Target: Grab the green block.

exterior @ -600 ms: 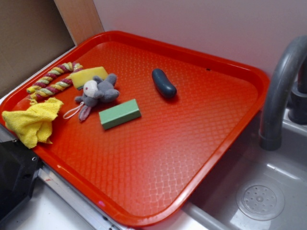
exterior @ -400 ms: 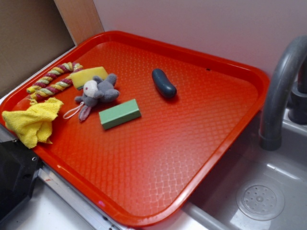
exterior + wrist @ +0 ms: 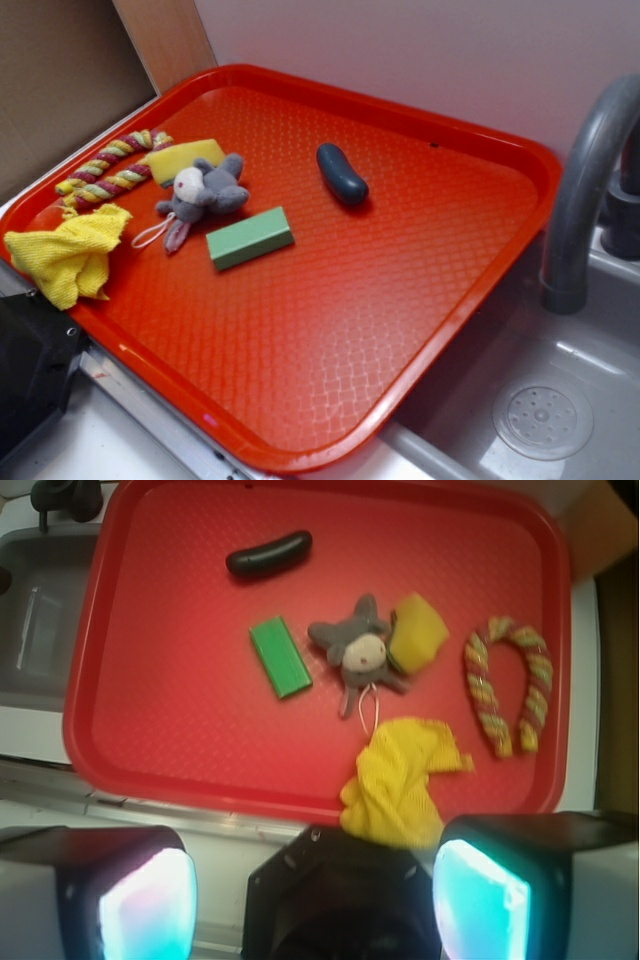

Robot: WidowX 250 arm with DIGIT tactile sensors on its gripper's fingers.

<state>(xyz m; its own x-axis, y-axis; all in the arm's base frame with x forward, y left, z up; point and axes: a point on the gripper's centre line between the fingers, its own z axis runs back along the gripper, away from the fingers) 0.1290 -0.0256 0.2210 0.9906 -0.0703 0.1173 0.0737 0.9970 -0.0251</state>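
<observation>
The green block (image 3: 250,238) (image 3: 280,657) lies flat on the red tray (image 3: 330,340) (image 3: 150,730), just right of a grey plush toy (image 3: 202,192) (image 3: 355,650) in the exterior view. In the wrist view my gripper (image 3: 315,900) hovers high above the tray's near edge, well away from the block. Its two fingers stand wide apart with nothing between them. The gripper does not show in the exterior view.
On the tray also lie a dark blue oblong (image 3: 342,174) (image 3: 268,555), a yellow sponge block (image 3: 180,158) (image 3: 420,632), a braided rope toy (image 3: 105,175) (image 3: 508,685) and a yellow cloth (image 3: 70,255) (image 3: 402,780). A grey faucet (image 3: 585,190) and sink (image 3: 545,415) stand to the right.
</observation>
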